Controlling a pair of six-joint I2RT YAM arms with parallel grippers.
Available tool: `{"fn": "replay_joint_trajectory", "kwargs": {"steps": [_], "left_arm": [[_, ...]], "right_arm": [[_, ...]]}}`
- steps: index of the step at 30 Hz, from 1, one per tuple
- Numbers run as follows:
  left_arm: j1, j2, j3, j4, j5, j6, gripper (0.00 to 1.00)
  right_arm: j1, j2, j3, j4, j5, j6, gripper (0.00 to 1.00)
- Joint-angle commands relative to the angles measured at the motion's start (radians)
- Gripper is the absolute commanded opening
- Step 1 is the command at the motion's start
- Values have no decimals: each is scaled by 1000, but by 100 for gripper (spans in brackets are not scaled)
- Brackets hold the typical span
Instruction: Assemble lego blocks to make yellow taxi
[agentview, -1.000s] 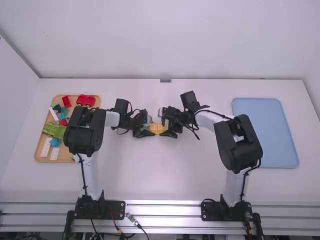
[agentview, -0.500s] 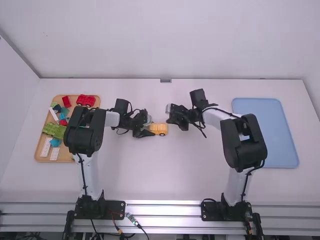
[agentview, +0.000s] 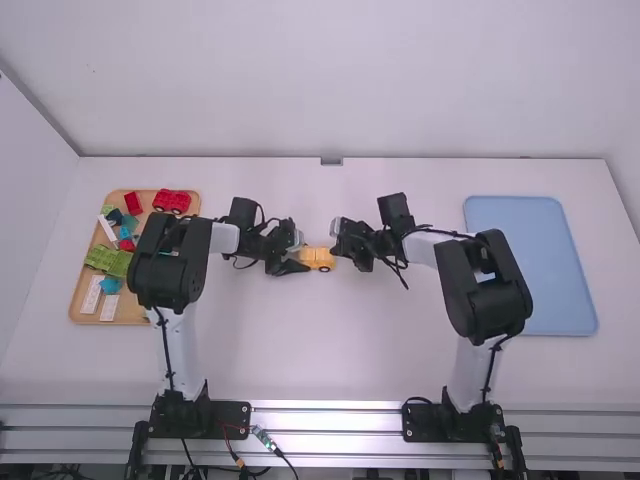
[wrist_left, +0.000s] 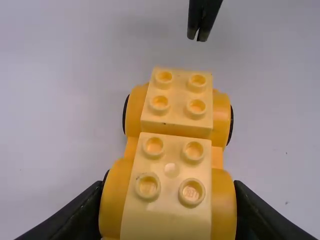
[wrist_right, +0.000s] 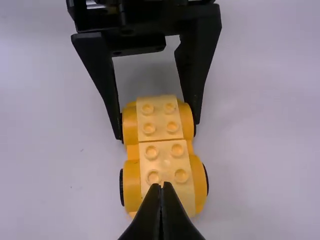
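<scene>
On the tabletop (agentview: 320, 350), between the two arms, the yellow car (agentview: 317, 258) sits with two pale studded blocks (wrist_left: 179, 95) in a row on top. The left gripper (wrist_right: 158, 129) has its jaws around one end, pinching the car by its sides. The right gripper (wrist_left: 197, 38) has its jaws pressed together, near the other end and apart from the car. The step looks like seating the blocks: bring those closed tips squarely over the studs and push straight down, the left grip firm but not squeezing. Off-centre pressure could tip the car.
</scene>
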Motion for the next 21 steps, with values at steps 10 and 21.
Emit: {"fn": "replay_joint_trajectory", "kwargs": {"steps": [10, 21], "left_arm": [[-5, 20, -4, -11, 4, 8, 45], [-5, 20, -4, -15, 4, 8, 43]], "right_arm": [[6, -27, -4, 2, 6, 22, 0], [31, -27, -1, 38, 46, 53, 0]]}}
